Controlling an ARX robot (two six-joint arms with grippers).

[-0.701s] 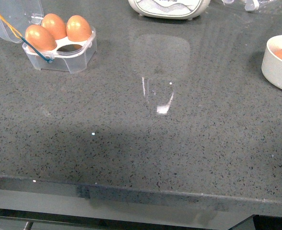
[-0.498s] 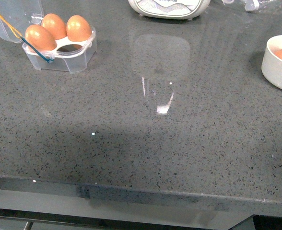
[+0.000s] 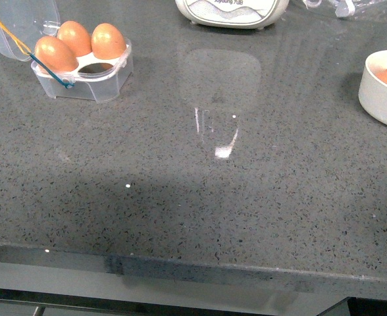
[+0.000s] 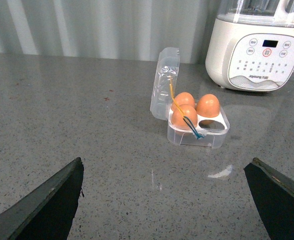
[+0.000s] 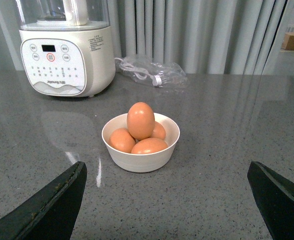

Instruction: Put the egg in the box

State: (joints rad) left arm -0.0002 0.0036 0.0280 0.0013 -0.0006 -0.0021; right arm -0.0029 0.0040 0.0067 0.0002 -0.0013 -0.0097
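Observation:
The clear egg box stands at the far left of the counter with its lid open. It holds three brown eggs, and one cell is empty. It also shows in the left wrist view. Several brown eggs lie in a white bowl at the far right, partly shown in the front view. My left gripper is open and empty, short of the box. My right gripper is open and empty, short of the bowl. Neither arm shows in the front view.
A white blender base stands at the back of the grey counter, also in the wrist views. A clear plastic bag with a cable lies behind the bowl. The counter's front edge runs near me.

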